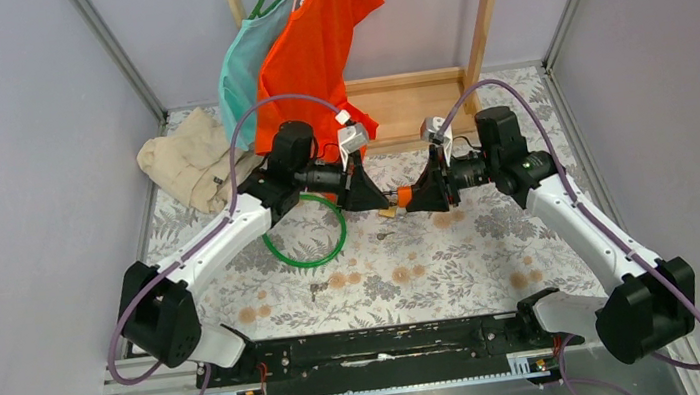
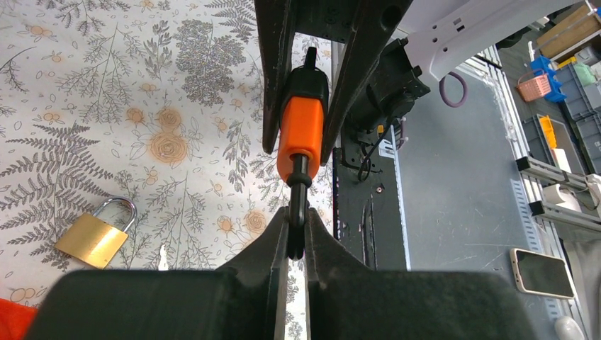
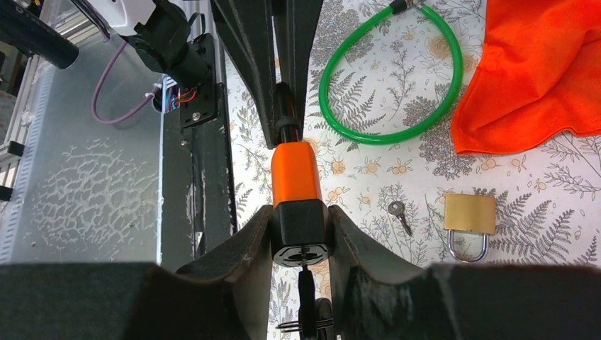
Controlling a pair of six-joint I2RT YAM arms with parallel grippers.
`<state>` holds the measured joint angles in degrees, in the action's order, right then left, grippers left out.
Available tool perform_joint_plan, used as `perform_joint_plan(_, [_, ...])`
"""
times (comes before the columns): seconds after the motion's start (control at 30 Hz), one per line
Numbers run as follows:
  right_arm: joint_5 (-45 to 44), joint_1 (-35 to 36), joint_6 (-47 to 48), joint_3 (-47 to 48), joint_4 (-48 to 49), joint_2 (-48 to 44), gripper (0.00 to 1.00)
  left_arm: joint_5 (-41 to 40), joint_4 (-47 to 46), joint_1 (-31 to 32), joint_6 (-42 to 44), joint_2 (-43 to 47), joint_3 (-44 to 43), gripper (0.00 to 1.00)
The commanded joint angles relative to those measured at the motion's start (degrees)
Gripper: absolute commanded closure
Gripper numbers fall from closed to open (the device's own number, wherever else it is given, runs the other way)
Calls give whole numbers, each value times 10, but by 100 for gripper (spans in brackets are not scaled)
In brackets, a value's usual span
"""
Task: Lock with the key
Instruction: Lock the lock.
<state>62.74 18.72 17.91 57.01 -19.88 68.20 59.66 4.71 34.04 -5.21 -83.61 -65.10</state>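
Note:
An orange lock body [image 3: 295, 173] with a black end hangs in the air between both grippers, also in the top view [image 1: 404, 196]. My right gripper [image 3: 301, 212] is shut on that black end. A black-headed key [image 3: 306, 283] on a wire ring sticks in the keyhole of its face. My left gripper [image 2: 296, 219] is shut on the thin black loop [image 2: 298, 188] coming out of the orange end [image 2: 303, 134]. The two grippers face each other tip to tip, left gripper [image 1: 389, 199], right gripper [image 1: 417, 197].
A brass padlock [image 3: 469, 214] [image 2: 92, 237] lies on the flowered cloth below, a small bare metal key [image 3: 399, 212] beside it. A green cable loop [image 1: 312, 265] lies to the left. Orange shirt [image 1: 308, 51], teal garment [image 1: 245, 69] and beige cloth [image 1: 186, 162] sit behind.

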Motion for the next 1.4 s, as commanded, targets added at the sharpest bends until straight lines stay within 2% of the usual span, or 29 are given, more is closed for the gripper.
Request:
perform_joint_plan(0.0, [60,24,-32,14,108,3,100,10,-124,32,-41,-18,-9,100])
perform_joint_plan(0.37, [52,32,-36,11,116,2,100,1,-139,52,-62,-48,-35,100])
perform_joint_plan(0.53, [57,32,-74,3,153,-1,100,0,-186,57,-103,-63,-35,100])
perform_joint_plan(0.7, [75,32,-108,-2,181,2,100,-7,-194,59,-104,-70,-41,100])
perform_joint_plan(0.9, [86,32,-123,-7,199,5,100,-17,-169,60,-82,-78,-56,100])
perform_joint_plan(1.23, [63,32,-75,-8,159,11,100,-11,-137,59,-54,-69,-62,100])
perform_joint_plan(1.37, [48,32,-53,-7,141,11,100,-16,-87,58,-2,-59,-71,100])
